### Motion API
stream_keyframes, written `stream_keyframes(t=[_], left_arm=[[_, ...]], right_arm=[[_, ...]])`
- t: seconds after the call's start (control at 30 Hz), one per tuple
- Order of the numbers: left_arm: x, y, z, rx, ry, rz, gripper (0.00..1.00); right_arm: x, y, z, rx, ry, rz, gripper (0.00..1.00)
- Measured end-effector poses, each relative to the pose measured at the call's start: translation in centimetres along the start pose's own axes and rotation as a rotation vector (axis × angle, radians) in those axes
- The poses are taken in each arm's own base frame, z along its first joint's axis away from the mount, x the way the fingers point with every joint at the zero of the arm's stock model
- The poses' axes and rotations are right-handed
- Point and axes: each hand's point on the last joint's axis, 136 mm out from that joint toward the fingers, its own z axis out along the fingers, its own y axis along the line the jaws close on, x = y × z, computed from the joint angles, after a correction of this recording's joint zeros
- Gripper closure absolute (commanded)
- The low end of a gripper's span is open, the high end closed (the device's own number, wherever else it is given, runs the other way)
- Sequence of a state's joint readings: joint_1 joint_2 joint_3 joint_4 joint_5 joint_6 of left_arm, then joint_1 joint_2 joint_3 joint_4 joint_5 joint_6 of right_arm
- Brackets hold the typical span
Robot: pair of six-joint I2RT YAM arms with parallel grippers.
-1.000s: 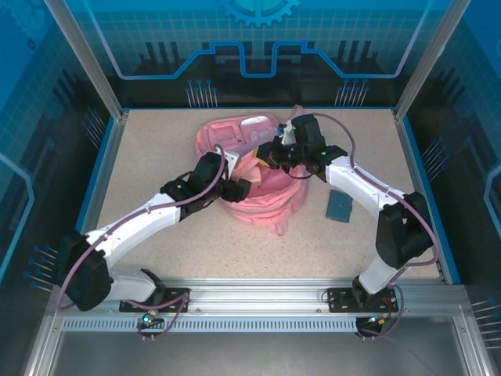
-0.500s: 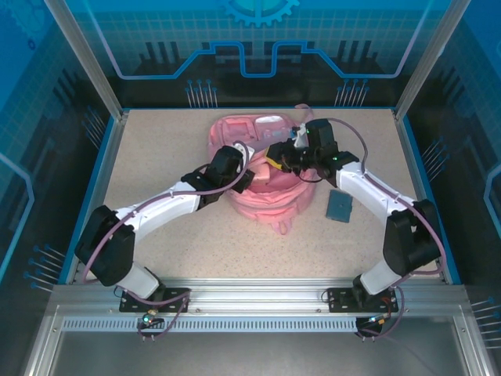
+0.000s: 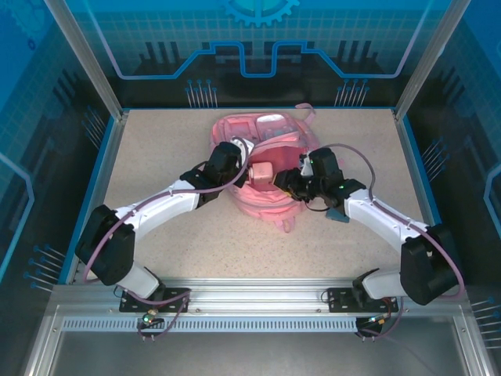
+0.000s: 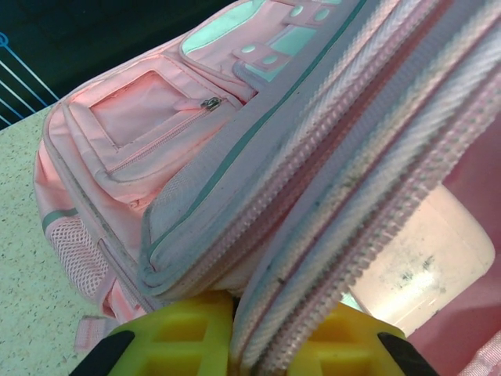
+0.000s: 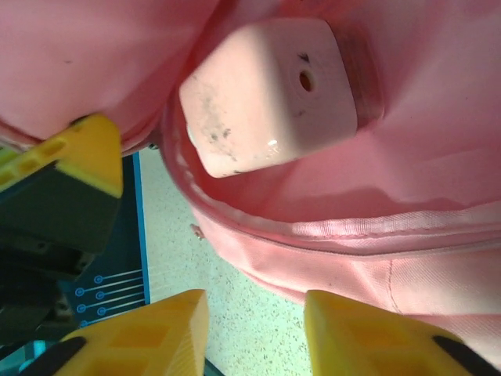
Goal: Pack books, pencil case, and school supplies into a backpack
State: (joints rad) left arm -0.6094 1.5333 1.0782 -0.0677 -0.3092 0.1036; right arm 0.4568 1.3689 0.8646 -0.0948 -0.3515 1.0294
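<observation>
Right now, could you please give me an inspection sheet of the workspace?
Surface: speckled beige table.
Job's things: backpack lies open; pale pink case sits inside.
Clutter: teal piece beside backpack, partly under right arm.
Grippers: left gripper shut on backpack's zipper rim; right gripper open beside the rim.
Cables: purple cables run along both arms.
Surroundings: blue panelled walls, aluminium frame.
</observation>
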Motion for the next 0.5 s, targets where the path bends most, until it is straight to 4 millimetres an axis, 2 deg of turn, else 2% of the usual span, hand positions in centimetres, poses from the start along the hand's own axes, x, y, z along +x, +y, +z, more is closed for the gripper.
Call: stream_keyframes(t=[0.27, 0.5], left_arm=[[-1.1, -1.4, -1.6, 0.059, -0.044, -0.026, 0.95], [-0.6, -2.3, -2.7, 0.106, -0.06, -0.052, 0.95]], right_arm=[[-1.0, -0.2, 3.4, 0.0, -0.037, -0.022, 0.74], [-3.6, 1.0, 4.8, -0.038, -0.127, -0.056, 0.75]])
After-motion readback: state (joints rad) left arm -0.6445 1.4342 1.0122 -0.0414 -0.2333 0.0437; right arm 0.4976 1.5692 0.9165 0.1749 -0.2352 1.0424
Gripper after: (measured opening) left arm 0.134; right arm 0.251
